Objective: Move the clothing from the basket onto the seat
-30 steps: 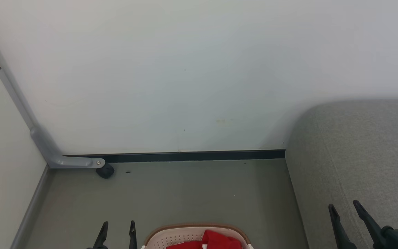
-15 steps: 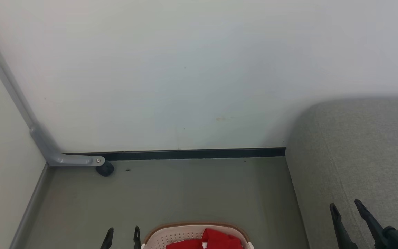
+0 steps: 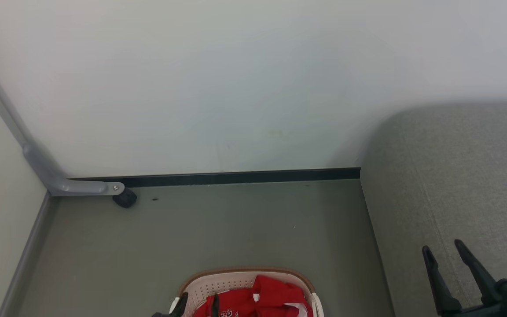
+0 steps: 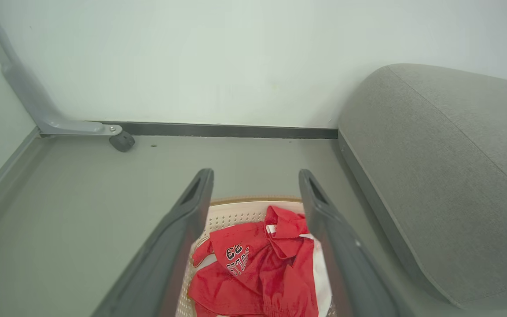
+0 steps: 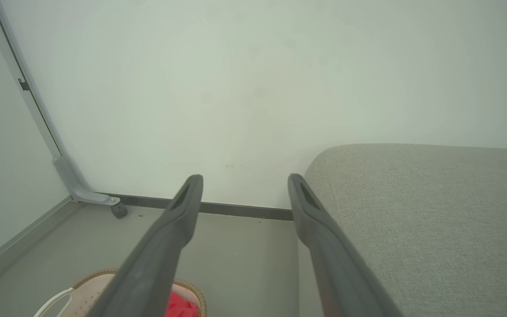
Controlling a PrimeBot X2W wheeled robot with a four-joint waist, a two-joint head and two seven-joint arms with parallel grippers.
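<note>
Where the basket (image 3: 244, 269) stands: on the grey-green floor (image 3: 236, 229), with the seat (image 3: 456, 176) just to its right and the white wall (image 3: 236, 88) beyond it.
Clothing (image 4: 258, 268): a red heap with white trim lying inside the basket, black lettering on one piece facing up.
Around the basket: a black skirting strip (image 3: 236, 177) runs along the wall's foot. Beyond it and to the left, a grey metal leg (image 3: 82, 188) ends in a dark caster (image 3: 125, 199), well apart from the basket.
In the way: the seat's rounded side rises higher than the basket's rim.
My left gripper (image 4: 255, 176): over the basket's left half, fingers (image 4: 183, 229) spread wide, one by the white handle (image 3: 174, 304), the other above the red cloth. It grips nothing; I cannot tell whether a tip touches the fabric.
My right gripper (image 5: 244, 178): right of the basket, over the seat's near edge, fingers (image 5: 165, 237) spread wide and empty.
</note>
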